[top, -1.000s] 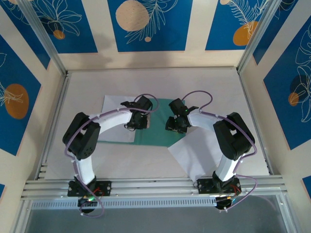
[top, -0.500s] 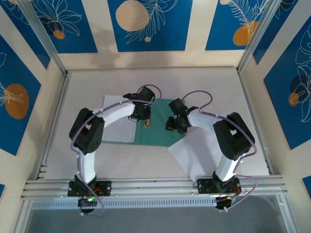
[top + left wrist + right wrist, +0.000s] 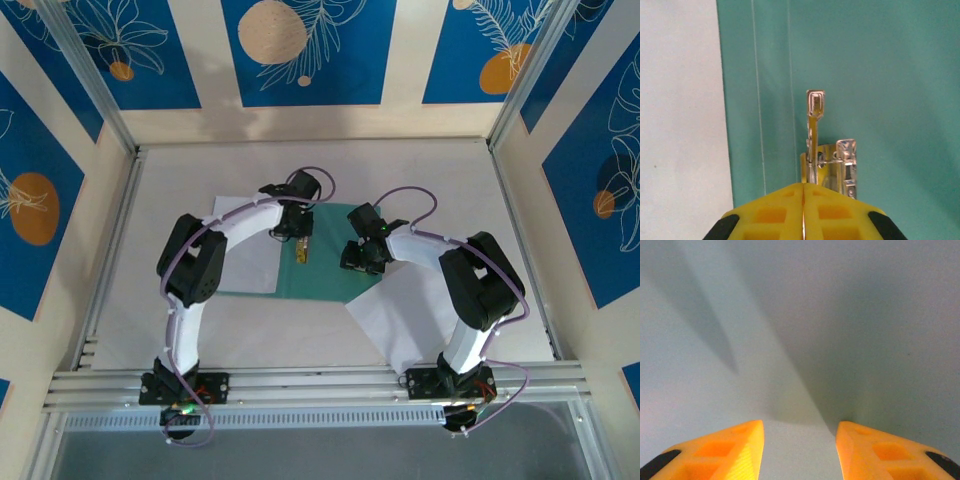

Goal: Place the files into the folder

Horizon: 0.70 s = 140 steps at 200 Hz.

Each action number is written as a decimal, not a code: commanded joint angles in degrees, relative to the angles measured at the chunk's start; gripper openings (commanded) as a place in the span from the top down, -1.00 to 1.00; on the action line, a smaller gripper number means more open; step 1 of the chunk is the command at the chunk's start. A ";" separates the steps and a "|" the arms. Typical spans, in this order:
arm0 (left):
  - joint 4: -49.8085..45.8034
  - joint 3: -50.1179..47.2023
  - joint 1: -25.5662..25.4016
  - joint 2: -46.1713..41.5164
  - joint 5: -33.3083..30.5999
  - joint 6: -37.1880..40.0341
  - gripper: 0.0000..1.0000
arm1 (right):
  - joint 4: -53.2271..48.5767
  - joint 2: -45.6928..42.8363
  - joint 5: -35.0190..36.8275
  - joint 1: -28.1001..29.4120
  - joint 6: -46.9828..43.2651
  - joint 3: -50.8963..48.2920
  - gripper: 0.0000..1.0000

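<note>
Folder (image 3: 330,275) open flat, centre; clip (image 3: 815,125) on spine. Filing not started: left sheet (image 3: 250,270) on left leaf, right sheet (image 3: 390,320) at near-right corner, outside. Left gripper (image 3: 804,200) closed at clip, possibly pinching lever. Right gripper (image 3: 800,427) half-spread, empty. Remaining: insert both sheets.

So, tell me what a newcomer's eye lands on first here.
The green folder lying open mid-table, with its shiny metal clip standing up right at the shut left gripper. One white sheet lies on its left side. Another lies at its near right, by the open right gripper.
</note>
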 commanded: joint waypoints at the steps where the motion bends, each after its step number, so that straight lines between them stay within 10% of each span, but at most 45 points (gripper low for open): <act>1: -0.09 2.30 1.51 2.03 1.95 0.44 0.84 | -4.40 -0.18 1.34 0.18 -0.58 -2.04 0.11; 73: -3.00 3.11 1.73 -0.12 2.63 0.13 0.78 | -5.17 -0.90 1.99 0.04 -0.84 -1.91 0.11; 140: -2.21 -12.83 5.02 -14.17 0.07 -1.69 0.21 | -5.66 -0.50 3.35 -1.11 -2.58 -0.82 0.11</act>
